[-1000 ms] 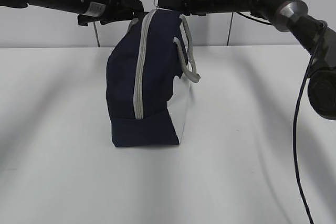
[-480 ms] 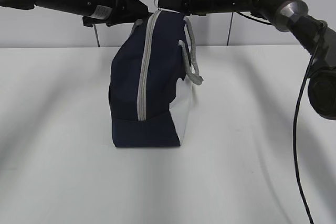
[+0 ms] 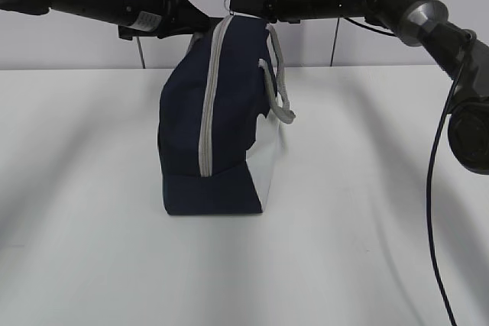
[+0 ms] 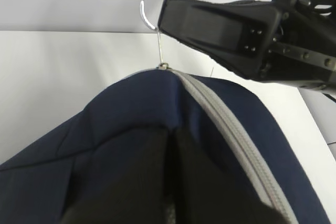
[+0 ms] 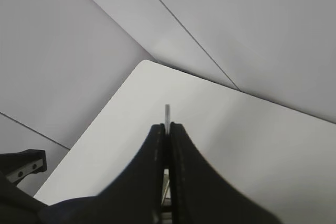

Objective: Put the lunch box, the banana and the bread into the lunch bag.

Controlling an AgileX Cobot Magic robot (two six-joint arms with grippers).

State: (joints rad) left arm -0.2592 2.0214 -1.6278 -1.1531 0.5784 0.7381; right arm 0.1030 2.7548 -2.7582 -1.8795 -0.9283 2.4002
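The navy lunch bag (image 3: 229, 127) stands upright on the white table (image 3: 367, 188), its grey zipper (image 3: 208, 104) closed along the side facing the exterior view. My right gripper (image 3: 235, 4) is shut on the zipper's metal ring pull (image 4: 157, 6), whose thin edge pokes out between the fingertips (image 5: 167, 111). My left gripper (image 4: 170, 132) is shut on a fold of navy fabric at the bag's top, just left of the zipper end (image 3: 200, 24). The lunch box, the banana and the bread are out of view.
Grey strap handles (image 3: 276, 82) hang over the bag's white side panel (image 3: 263, 166). Both arms reach in level above the table at the height of the bag's top. A pale wall stands behind the table's far edge.
The left gripper has moved right onto the bag's top and closed on the fabric. The bag's top has shifted slightly right. The right gripper holds still on the ring pull.
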